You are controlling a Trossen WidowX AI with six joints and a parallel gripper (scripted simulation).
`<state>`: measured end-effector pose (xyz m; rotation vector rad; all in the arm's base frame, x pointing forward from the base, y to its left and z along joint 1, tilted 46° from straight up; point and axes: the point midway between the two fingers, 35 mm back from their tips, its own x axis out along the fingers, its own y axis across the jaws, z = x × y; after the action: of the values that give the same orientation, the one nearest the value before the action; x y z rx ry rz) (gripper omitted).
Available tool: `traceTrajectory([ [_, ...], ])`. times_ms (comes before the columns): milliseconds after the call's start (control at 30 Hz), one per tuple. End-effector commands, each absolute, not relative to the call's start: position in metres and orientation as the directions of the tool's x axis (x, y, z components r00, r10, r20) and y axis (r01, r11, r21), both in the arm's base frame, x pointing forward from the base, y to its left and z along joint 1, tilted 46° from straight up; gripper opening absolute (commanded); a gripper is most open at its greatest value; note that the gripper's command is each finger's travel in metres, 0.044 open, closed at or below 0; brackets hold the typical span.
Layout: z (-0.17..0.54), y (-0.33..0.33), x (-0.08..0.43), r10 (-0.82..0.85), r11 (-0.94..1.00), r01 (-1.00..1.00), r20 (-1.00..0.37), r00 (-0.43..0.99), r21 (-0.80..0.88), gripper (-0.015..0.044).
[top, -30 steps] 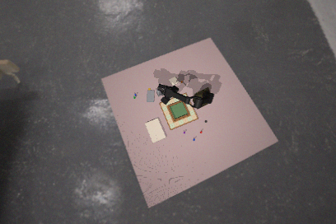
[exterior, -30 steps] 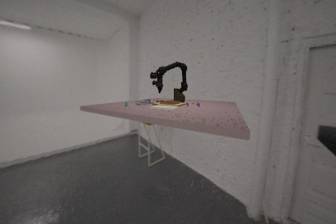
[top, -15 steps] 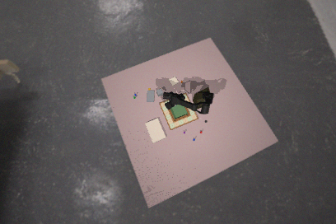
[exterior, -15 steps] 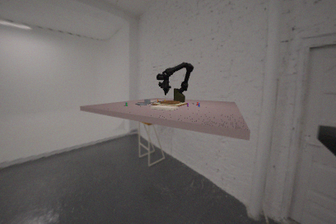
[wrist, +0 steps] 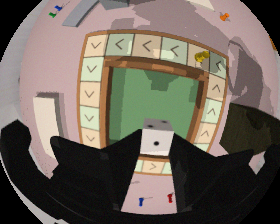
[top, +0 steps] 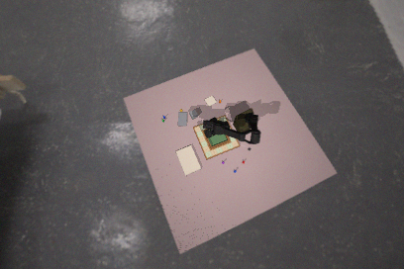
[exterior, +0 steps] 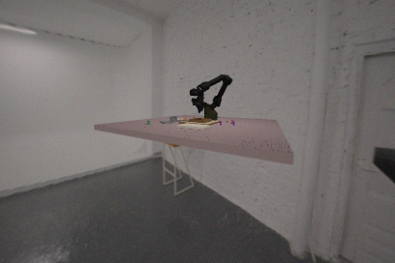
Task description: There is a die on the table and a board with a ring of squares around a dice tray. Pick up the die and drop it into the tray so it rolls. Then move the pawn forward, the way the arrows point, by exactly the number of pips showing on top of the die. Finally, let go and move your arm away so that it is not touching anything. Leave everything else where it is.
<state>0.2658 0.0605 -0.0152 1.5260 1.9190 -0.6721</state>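
My gripper (wrist: 155, 135) is shut on the white die (wrist: 157, 140), which shows one pip on the side facing the wrist camera and two on its upper face in that view. The gripper holds it above the green-floored dice tray (wrist: 153, 102) (top: 218, 139). The ring board (wrist: 90, 94) (top: 208, 155) surrounds the tray with arrowed squares. A yellow pawn (wrist: 201, 56) stands on a square in the board's far row, near the right corner in the wrist view, where the row's arrows point left. In the exterior view the gripper (exterior: 197, 109) is above the board.
A cream block (top: 188, 159) (wrist: 46, 117) lies beside the board. A grey flat block (top: 182, 119) and a grey box (top: 195, 113) are on another side. Blue (wrist: 141, 201) and red (wrist: 170, 198) pieces lie near the board, an orange one (wrist: 224, 17) beyond it.
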Motion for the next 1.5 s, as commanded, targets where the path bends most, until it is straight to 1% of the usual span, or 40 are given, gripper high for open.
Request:
traceTrajectory([
  [0, -0.017, 0.063, 0.261, 0.611, 0.231, 0.972, -0.769, -0.186, -0.051, 0.0],
  [200, -0.023, 0.064, 0.257, 0.443, 0.254, 0.962, -0.873, -0.205, -0.097, 0.0],
  [367, -0.026, 0.064, 0.254, 0.294, 0.251, 0.962, -0.938, -0.185, -0.111, 0.0],
  [567, -0.028, 0.065, 0.253, 0.119, 0.231, 0.969, -0.986, -0.12, -0.09, 0.0],
  [767, -0.028, 0.066, 0.253, -0.037, 0.205, 0.978, -0.999, -0.018, -0.025, 0.0],
  [900, -0.025, 0.066, 0.254, -0.052, 0.202, 0.979, -0.999, -0.005, -0.015, 0.0],
  [1067, 0.018, 0.067, 0.267, -0.052, 0.202, 0.979, -0.999, -0.004, -0.014, 0.0],
  [1467, 0.017, 0.067, 0.265, -0.052, 0.202, 0.979, -0.999, -0.004, -0.014, 0.0],
])
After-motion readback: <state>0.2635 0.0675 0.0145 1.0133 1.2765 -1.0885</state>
